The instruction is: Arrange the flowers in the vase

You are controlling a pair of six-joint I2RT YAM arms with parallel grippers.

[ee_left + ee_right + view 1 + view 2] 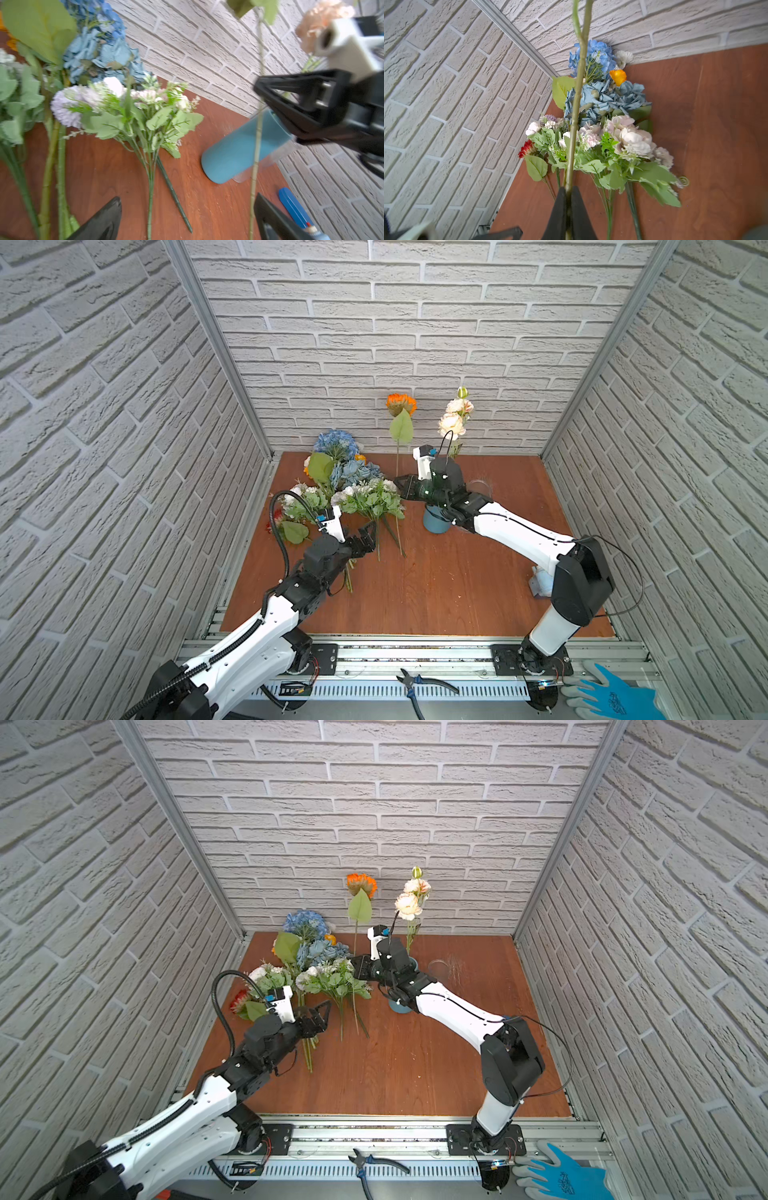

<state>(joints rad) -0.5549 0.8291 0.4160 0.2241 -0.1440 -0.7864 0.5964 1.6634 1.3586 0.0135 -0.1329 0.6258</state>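
Flowers lie heaped on the wooden table on the left arm's side of the blue vase, heads toward the back wall and green stems pointing to the front edge. In the heap, a blue hydrangea rests against the brick wall with blue roses just in front of it and an orange-yellow poppy between them. Leafy bunches of white and lilac blooms lie nearest the front, with a red bloom on the side away from the vase. Peach blooms rise upright from the vase, whose mouth the right arm largely hides in both top views.

Just beside the vase, on the heap's side, the right gripper is clenched on the stem of an orange daisy — holding it upright, the head high above the vase. The lower stem hangs down just beyond the fingers of the left gripper, which are spread wide and grasp nothing. A clear container stands just beyond the vase, on the side away from the heap.
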